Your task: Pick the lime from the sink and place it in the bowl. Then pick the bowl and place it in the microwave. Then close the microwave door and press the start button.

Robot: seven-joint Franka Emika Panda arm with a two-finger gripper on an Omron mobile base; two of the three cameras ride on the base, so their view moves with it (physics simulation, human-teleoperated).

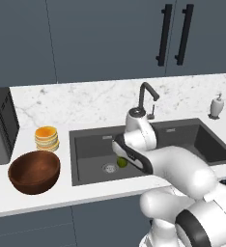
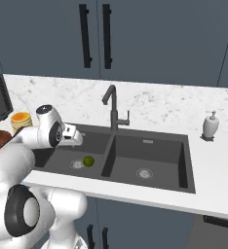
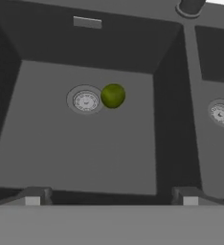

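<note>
Lime in the left basin
The lime (image 3: 113,95) lies just beside the drain (image 3: 85,100); the fingertips (image 3: 33,197) stand wide apart.

Yellow-green lime (image 3: 113,95) in dark grey sink (image 3: 90,153); dark brown bowl (image 1: 34,171); white grey-veined marble wall (image 1: 37,195).

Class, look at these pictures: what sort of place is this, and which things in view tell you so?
A kitchen, rendered: a two-basin sink with a faucet set in a white counter, dark cabinets above, and a wooden bowl.
</note>
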